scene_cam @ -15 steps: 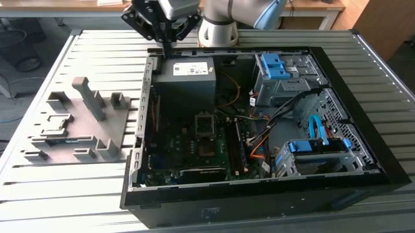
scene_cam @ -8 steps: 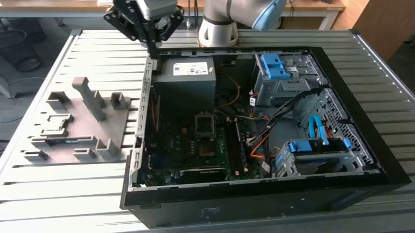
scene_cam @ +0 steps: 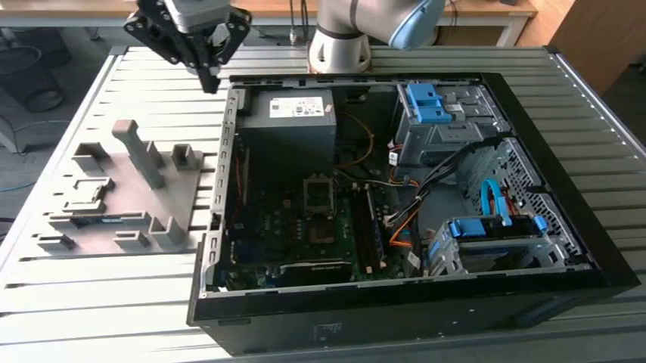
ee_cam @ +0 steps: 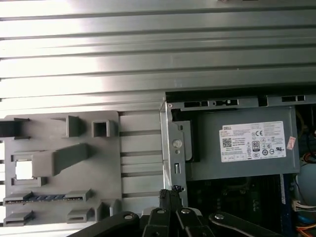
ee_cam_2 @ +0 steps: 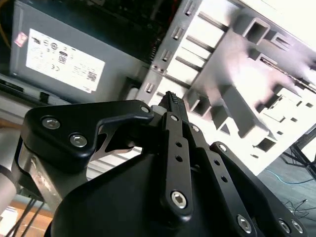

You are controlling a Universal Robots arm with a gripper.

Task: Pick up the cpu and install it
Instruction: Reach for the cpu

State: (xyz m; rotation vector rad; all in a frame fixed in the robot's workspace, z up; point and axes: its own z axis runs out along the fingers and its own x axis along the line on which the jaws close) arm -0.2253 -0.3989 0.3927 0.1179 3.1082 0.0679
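Note:
The cpu (ee_cam: 23,169) shows as a small pale square lying in a square pocket of the grey holder tray (ee_cam: 98,163). In the exterior view that pocket (scene_cam: 91,194) is on the tray (scene_cam: 131,197), on the exterior view's left of the open computer case (scene_cam: 404,197). My gripper (scene_cam: 210,82) hangs above the table by the case's far corner on that side, beyond the tray and well apart from the cpu. Its black fingertips (ee_cam: 170,193) are pressed together with nothing between them, as the second wrist view's gripper (ee_cam_2: 170,96) also shows. The dark socket (scene_cam: 318,195) sits mid-motherboard.
A grey power-supply box (scene_cam: 293,121) fills the case's far corner near the gripper. A green-blue memory stick (ee_cam: 42,197) lies in a tray slot. Blue drive cages (scene_cam: 434,102) and cables occupy the case's other side. The arm's base (scene_cam: 338,45) stands behind the case on the slatted table (ee_cam: 148,49).

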